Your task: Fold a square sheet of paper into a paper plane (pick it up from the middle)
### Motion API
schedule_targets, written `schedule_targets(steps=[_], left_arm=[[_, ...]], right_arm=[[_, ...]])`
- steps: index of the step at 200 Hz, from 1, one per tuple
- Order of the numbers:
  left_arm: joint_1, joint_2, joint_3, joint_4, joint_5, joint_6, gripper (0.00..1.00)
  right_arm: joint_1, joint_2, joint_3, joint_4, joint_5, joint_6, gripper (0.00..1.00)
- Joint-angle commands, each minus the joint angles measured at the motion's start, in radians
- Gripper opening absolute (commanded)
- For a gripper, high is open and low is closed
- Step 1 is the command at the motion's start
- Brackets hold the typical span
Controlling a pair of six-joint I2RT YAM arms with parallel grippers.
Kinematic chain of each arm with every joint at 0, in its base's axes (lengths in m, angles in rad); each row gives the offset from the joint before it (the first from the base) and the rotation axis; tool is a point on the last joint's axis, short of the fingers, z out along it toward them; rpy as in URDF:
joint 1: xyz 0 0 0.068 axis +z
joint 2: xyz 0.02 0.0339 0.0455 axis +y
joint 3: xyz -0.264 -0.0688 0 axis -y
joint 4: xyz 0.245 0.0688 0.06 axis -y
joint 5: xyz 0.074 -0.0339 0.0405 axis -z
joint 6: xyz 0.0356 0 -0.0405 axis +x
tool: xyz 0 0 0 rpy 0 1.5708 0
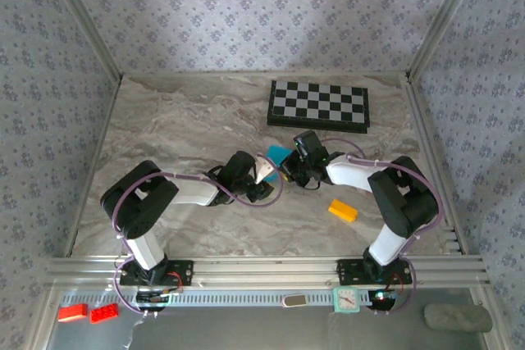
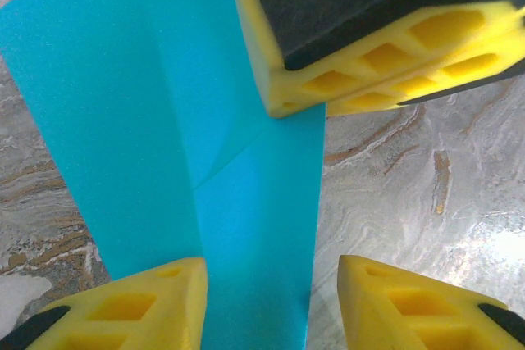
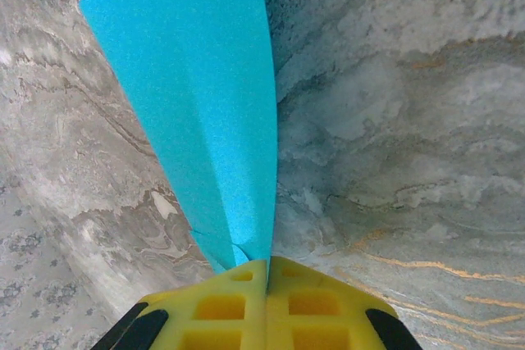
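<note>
finding the right gripper (image 3: pixel 267 272) clamped shut on the narrow end of the cyan paper (image 3: pixel 205 96), we note the sheet is folded narrower, with a diagonal crease. whether its far end rests on the marble table (image 3: pixel 410 120) we cannot tell. in the left wrist view its upper edge is cut off. the left gripper (image 2: pixel 271 272) stands with jaws apart; the paper passes between them, close beside one finger and clear of the other, so nothing is pinched there. from above, both wrists meet mid-table and cover most of the paper, leaving a small cyan patch. the chessboard (image 1: pixel 318 106) lies behind and the yellow-orange block (image 1: pixel 343 211) near the right arm, both apart from the paper.
</note>
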Motion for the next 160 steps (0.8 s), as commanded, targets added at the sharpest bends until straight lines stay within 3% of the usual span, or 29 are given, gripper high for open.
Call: schedule_targets(steps=[1, 102, 160], left_arm=[[-0.008, 0.008, -0.002, 0.021, -0.009, 0.024, 0.46], [-0.014, 0.016, -0.002, 0.035, -0.061, 0.02, 0.4], [-0.014, 0.005, -0.013, 0.042, -0.088, 0.02, 0.29]], right_arm=[[0.005, -0.037, 0.026, -0.035, -0.012, 0.004, 0.03], [0.01, -0.035, 0.048, -0.039, -0.052, 0.033, 0.04], [0.008, -0.044, 0.051, -0.049, -0.058, 0.039, 0.11]])
